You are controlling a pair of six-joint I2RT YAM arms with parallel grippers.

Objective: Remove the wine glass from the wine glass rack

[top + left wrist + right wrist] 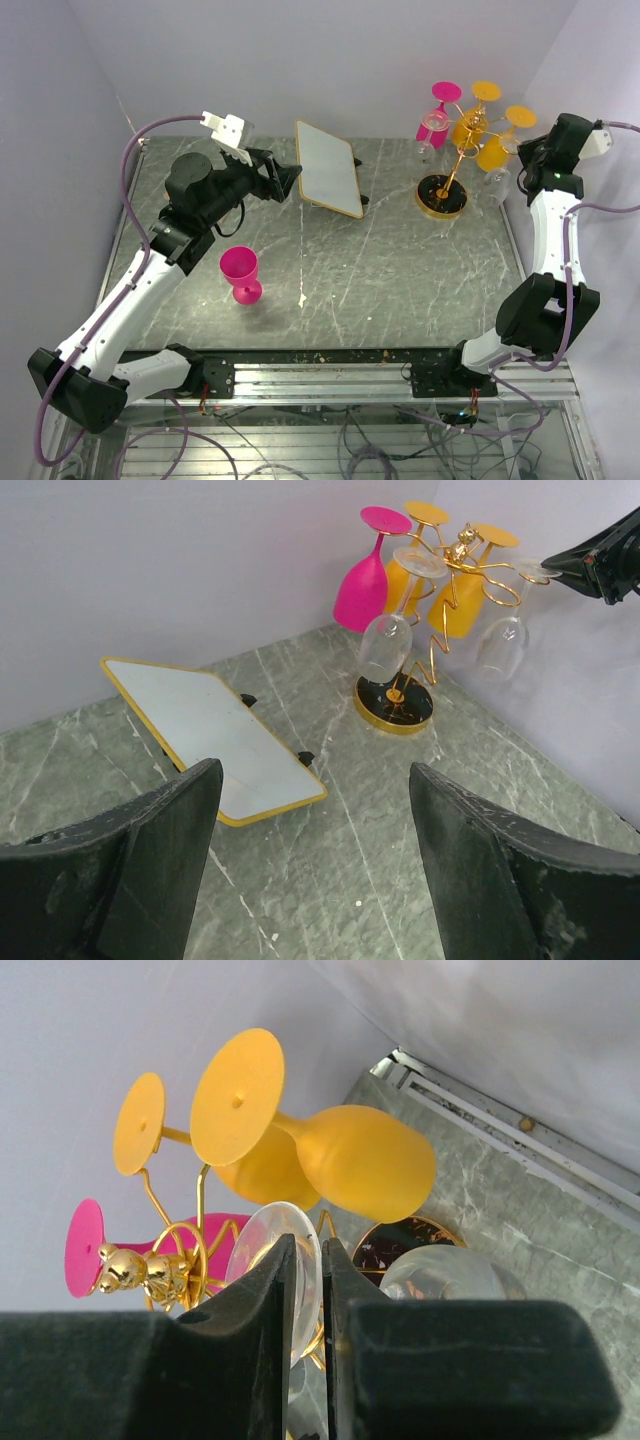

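Pictured: right gripper [311, 1250], fingers [283, 1295] a bare slit apart, clamped on the foot of a clear wine glass [503, 645] hanging bowl-down from a ring arm of the wine glass rack [395, 705]. Well left of the rack, left gripper [315, 860] spread wide, empty (a bystander). Likely light, thin-walled, slick, breakable; best pinched gently at the stem beside the foot.
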